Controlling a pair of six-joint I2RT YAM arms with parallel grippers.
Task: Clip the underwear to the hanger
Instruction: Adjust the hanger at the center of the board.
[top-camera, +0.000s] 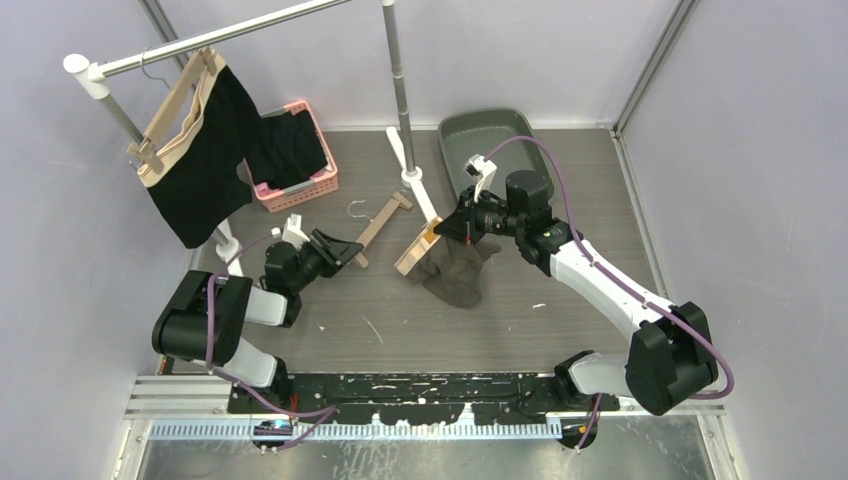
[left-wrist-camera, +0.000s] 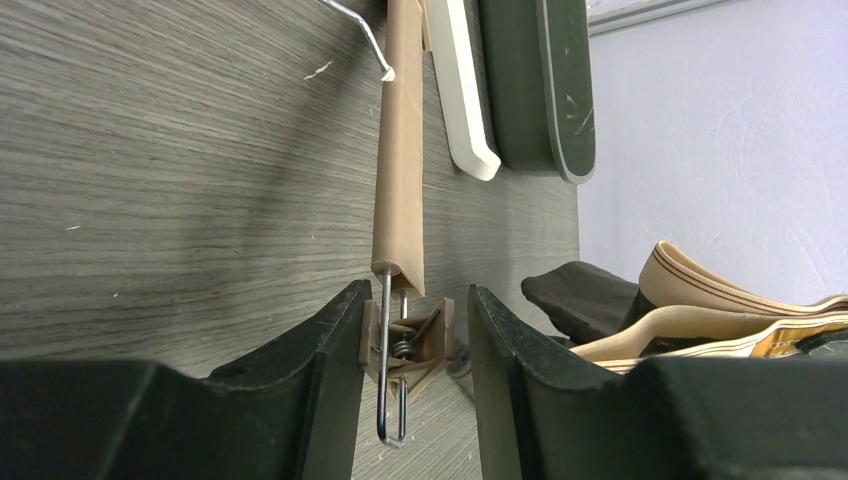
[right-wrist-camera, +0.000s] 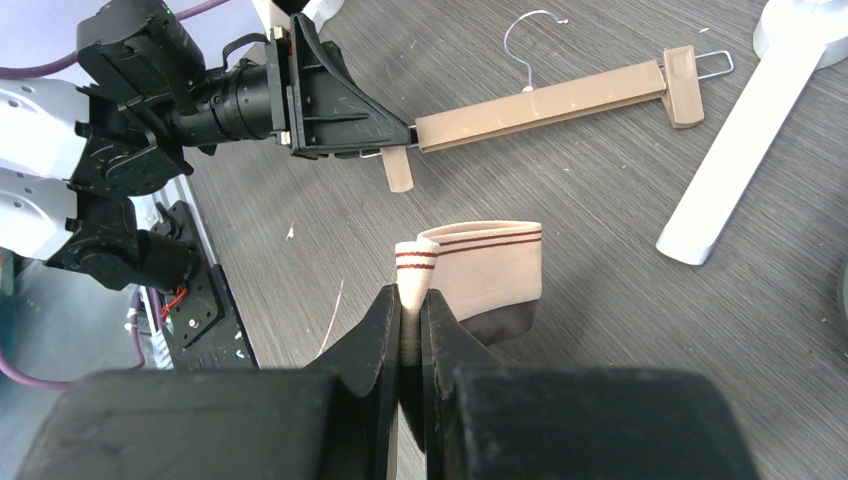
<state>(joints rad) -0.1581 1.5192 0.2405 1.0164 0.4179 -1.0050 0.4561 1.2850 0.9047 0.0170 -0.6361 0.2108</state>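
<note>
Your right hand (right-wrist-camera: 411, 300) is clamped on the underwear's folded waistband, just right of the hanger (top-camera: 381, 227), whose axis runs toward the far edge from your left hand (top-camera: 352, 250), which straddles the near clip (left-wrist-camera: 405, 335); pressing or not, I cannot tell.

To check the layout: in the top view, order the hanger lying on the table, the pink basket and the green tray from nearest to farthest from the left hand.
1. hanger, its clip at the left hand.
2. pink basket, farther back, slightly left.
3. green tray, far back on the right.
</note>
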